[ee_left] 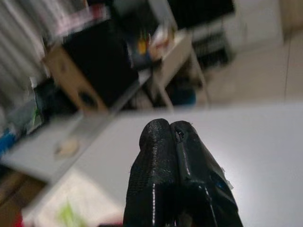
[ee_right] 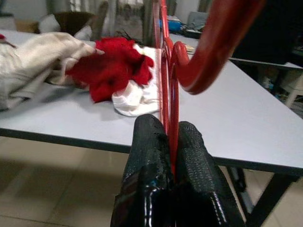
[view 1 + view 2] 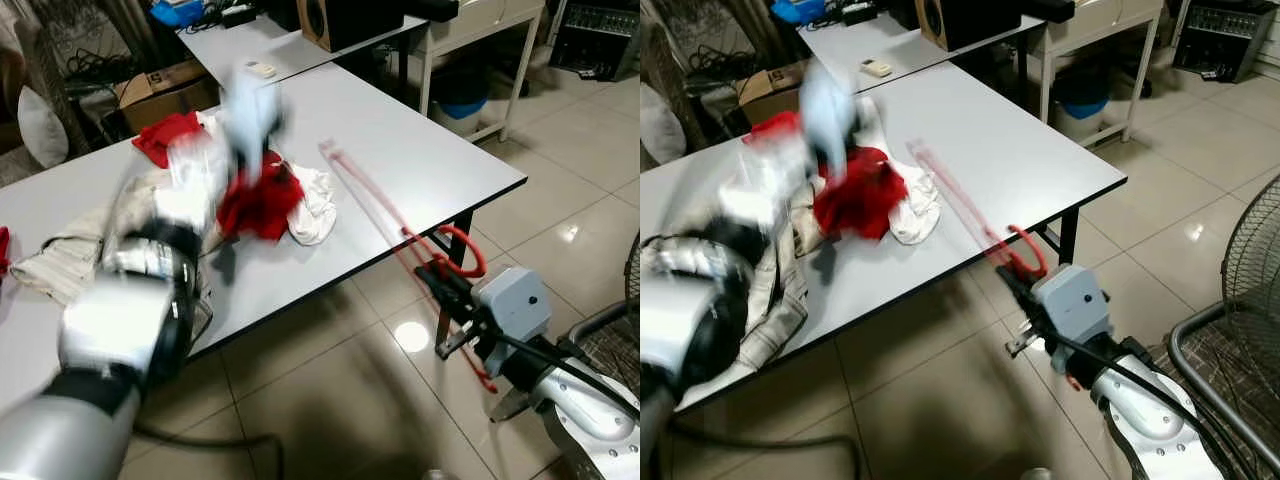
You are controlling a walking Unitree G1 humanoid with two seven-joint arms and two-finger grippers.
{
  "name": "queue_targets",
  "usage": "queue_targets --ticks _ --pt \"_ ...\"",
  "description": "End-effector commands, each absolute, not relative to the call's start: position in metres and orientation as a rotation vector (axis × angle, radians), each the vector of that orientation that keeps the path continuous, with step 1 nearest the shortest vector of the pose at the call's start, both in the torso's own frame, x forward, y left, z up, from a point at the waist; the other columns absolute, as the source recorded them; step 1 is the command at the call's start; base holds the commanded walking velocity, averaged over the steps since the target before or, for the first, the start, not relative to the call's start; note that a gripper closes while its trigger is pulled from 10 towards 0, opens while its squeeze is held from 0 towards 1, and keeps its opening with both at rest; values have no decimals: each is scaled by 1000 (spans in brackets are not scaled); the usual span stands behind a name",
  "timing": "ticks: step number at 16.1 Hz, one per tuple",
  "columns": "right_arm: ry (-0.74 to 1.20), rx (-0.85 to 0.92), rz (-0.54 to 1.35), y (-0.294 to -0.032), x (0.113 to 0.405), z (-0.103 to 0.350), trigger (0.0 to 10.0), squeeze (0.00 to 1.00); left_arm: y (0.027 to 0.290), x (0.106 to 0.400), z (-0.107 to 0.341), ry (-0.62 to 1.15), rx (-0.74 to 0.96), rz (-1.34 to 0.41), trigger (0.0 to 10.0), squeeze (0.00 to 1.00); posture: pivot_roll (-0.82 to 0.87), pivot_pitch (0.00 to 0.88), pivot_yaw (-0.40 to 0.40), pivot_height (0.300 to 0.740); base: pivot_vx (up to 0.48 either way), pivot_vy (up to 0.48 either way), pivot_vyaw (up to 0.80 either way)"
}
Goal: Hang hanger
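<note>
A white table (image 3: pixel 420 150) stands ahead of me, its near corner toward 2 o'clock. On it, toward 11 o'clock, lies a heap of clothes: a red garment (image 3: pixel 258 203), a white cloth (image 3: pixel 315 205) touching its right side, and beige clothing (image 3: pixel 80 250) at 10 o'clock. A second table (image 3: pixel 250 45) carries a speaker (image 3: pixel 345 20) at 12 o'clock, with a cardboard box (image 3: pixel 165 90) on the floor beside it. A fan grille (image 3: pixel 1240 340) stands at 4 o'clock, near my right arm. Tiled floor (image 3: pixel 330 390) lies below.

My left arm (image 3: pixel 150 290) is raised over the clothes at 10 o'clock, blurred, and it hides part of the heap. My left gripper (image 1: pixel 173 135) shows both fingers pressed together with nothing between them, above the bare tabletop.

My right gripper (image 2: pixel 168 130) sits off the table's near edge at 3 o'clock. Its fingers are clamped on the thin red bar of the hanger (image 3: pixel 385 215). The hanger's long axis runs from the gripper toward 11 o'clock, over the table edge and above the tabletop, its far end near the white cloth. The hook (image 3: pixel 465 250) curves just beside the gripper, off the table edge. Whether the hanger touches the tabletop, I cannot tell.
</note>
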State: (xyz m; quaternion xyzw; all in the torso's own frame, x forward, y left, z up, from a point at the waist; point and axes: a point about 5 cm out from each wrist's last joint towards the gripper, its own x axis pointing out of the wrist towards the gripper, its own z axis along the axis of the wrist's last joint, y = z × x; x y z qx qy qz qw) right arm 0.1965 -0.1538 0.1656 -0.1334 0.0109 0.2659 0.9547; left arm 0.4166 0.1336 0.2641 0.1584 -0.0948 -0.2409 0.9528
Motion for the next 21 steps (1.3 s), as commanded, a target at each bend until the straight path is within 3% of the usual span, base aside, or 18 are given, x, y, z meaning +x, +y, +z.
queue_targets --ticks 1,4,6,7,8,10,11,12,18,19,20,21 --pt "16 -262 589 -149 192 170 10000 0 144 418 270 -201 262 -454 0 0 -259 0 225 740 0 0 0" --pt "10 -266 613 -149 190 175 10000 0 146 416 321 -339 190 -495 0 0 -261 0 231 740 0 0 0" --pt "73 -294 565 -155 191 165 10000 0 141 412 293 -242 489 -617 0 0 -260 0 237 740 0 0 0" --pt "100 -307 545 -157 191 161 10000 0 143 411 271 -169 550 -637 0 0 -265 0 240 740 0 0 0" --pt "129 -317 503 -161 191 156 10000 0 149 409 245 -73 676 -639 10000 0 -268 0 243 740 0 0 0" --pt "161 -313 444 -166 191 150 10000 0 161 404 210 62 788 -648 10000 0 -269 0 243 740 0 0 0" --pt "162 -300 452 -164 190 148 10000 0 171 399 187 172 816 -655 10000 906 -267 0 240 740 0 0 0" --pt "160 -288 468 -159 190 147 10000 0 184 391 163 307 832 -665 10000 1000 -266 0 239 740 0 0 0" --pt "162 -280 478 -152 190 145 10000 0 213 381 130 469 971 -506 10000 1000 -263 0 240 740 0 0 0" --pt "160 -280 477 -152 190 145 10000 0 212 379 126 472 961 -499 10000 388 -264 0 241 740 0 0 0" --pt "160 -279 476 -152 191 145 10000 0 211 379 125 469 963 -499 10000 388 -264 0 241 740 0 0 0" --pt "159 -281 472 -152 192 145 10000 0 204 378 119 467 888 -498 10000 0 -270 0 246 740 0 0 0"
